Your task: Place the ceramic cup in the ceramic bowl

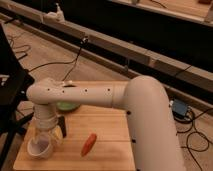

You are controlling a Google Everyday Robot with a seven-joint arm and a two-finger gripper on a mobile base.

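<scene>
Ceramic cup [41,148] is sitting on the table [110,125], close to the front left corner. It is lying on its side, and you are looking down into its pale inside. It is not in the ceramic bowl yet.

Your tool [47,135] is hanging right over the cup, at that same front left corner. It is so close that it is hiding part of the cup's back side. The tool is partly spread, but you cannot tell if it is holding the cup or only hovering at it.

The big white arm [100,95] is reaching from the right side across the back part of the table, then bending down to the tool.

The ceramic bowl [69,106] is sitting near the back edge of the table, behind the cup. The arm is covering most of it, so you are seeing only a green strip peeking out below the arm. The bowl and the cup are apart.

A long orange thing [89,144] is lying near the front edge, to the right of the cup and not touching it.

Black cables [30,64] are lying on the floor behind the table.
</scene>
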